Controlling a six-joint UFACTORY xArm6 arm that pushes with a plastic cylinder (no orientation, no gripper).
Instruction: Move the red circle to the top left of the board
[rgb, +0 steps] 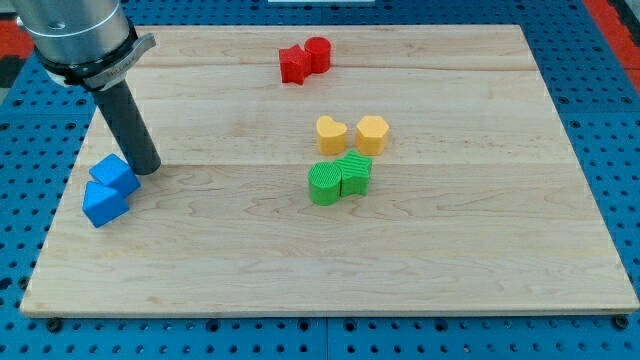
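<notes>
Beside blue blocks — my tip

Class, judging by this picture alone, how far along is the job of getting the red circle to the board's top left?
Done: nothing. The red circle sits top centre, touching the red star. In hand: my tip is far left, beside the blue blocks. Left: reach it and push left.

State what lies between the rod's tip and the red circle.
Camera view: bare board and then the red star lie between my tip and the red circle.
</notes>
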